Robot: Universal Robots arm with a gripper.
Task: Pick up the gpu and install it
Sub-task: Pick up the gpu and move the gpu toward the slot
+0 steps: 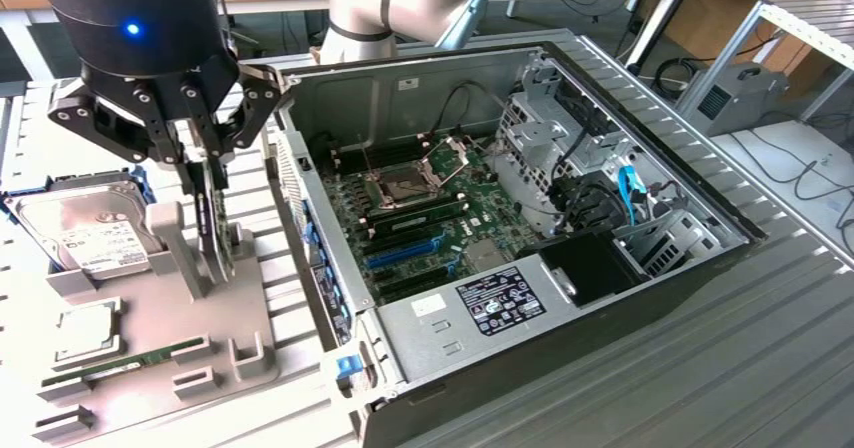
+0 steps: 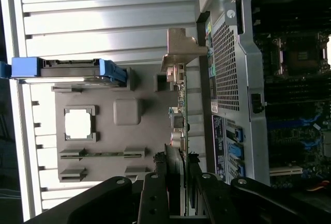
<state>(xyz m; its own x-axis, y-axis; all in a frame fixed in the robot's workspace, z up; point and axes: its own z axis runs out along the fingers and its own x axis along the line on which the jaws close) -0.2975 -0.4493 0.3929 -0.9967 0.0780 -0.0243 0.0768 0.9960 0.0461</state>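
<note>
Fingers of the black gripper (image 1: 211, 193) clamp both faces of the gpu (image 1: 214, 243). We see a thin green card standing on edge in the grey moulded holder (image 1: 167, 313) at the exterior view's left. Its bent silver bracket (image 2: 182, 45) lies beside the perforated metal computer case (image 2: 227, 63).

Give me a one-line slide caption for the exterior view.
Gripper clamped on the upright gpu in its grey holder, beside the open computer case.
</note>
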